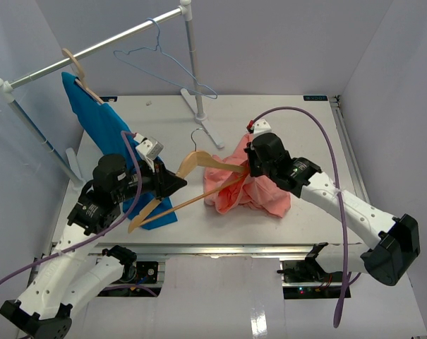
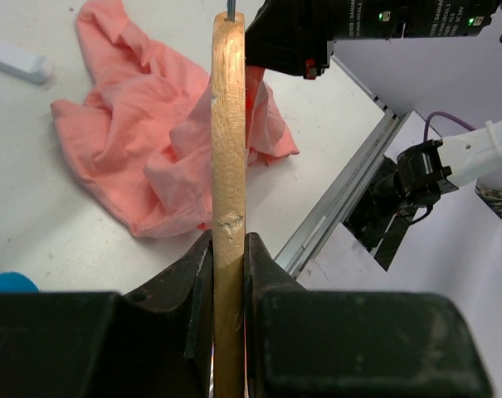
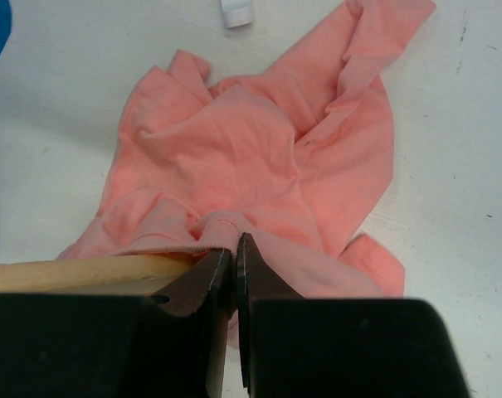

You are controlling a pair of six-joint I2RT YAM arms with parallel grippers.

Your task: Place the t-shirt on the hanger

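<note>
The salmon-pink t-shirt (image 1: pixel 259 191) lies crumpled at the table's middle; it also shows in the left wrist view (image 2: pixel 143 141) and the right wrist view (image 3: pixel 259 149). The light wooden hanger (image 1: pixel 199 164) with its thin metal hook is held above the table, its right arm reaching into the shirt. My left gripper (image 1: pixel 176 183) is shut on the hanger's left arm (image 2: pixel 228 166). My right gripper (image 1: pixel 248 164) is shut on a fold of the t-shirt's hem (image 3: pixel 221 228), lifted right beside the hanger's end (image 3: pixel 85 274).
A bright blue shirt (image 1: pixel 104 131) hangs on a tan hanger from the metal rail (image 1: pixel 100 46) at the back left. A pale-blue wire hanger (image 1: pixel 164 63) hangs on the rail. The rail's post and foot (image 1: pixel 202 116) stand behind the t-shirt.
</note>
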